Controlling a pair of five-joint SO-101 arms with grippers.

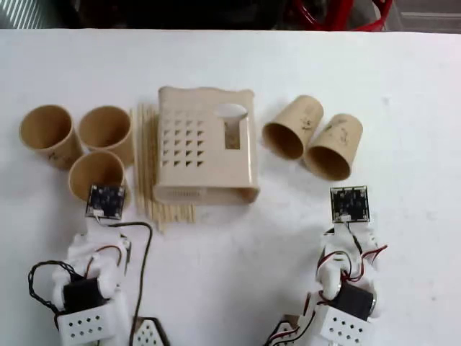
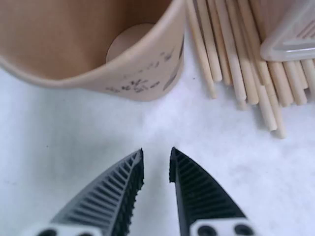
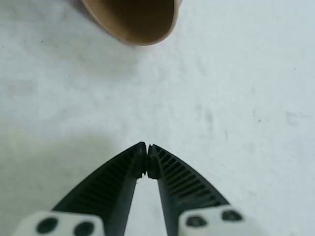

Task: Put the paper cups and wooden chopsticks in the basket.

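Three paper cups stand upright at the left: point(image 1: 47, 133), point(image 1: 106, 128) and, nearest the left arm, point(image 1: 96, 173). Two more cups point(image 1: 292, 128) point(image 1: 333, 148) lie on their sides right of the beige basket point(image 1: 205, 148). Wooden chopsticks point(image 1: 148, 162) lie in a bundle along the basket's left side, partly under it. My left gripper point(image 2: 156, 164) is slightly open and empty, just short of the nearest cup point(image 2: 98, 44), with the chopsticks point(image 2: 236, 59) beside it. My right gripper point(image 3: 147, 147) is shut and empty above bare table, a short way from a lying cup's rim point(image 3: 133, 19).
The basket's perforated face with a handle slot is turned up, and its corner point(image 2: 295, 34) rests over the chopstick ends. The white table point(image 1: 238, 245) is bare between the two arms. A black cable point(image 1: 144, 274) runs beside the left arm.
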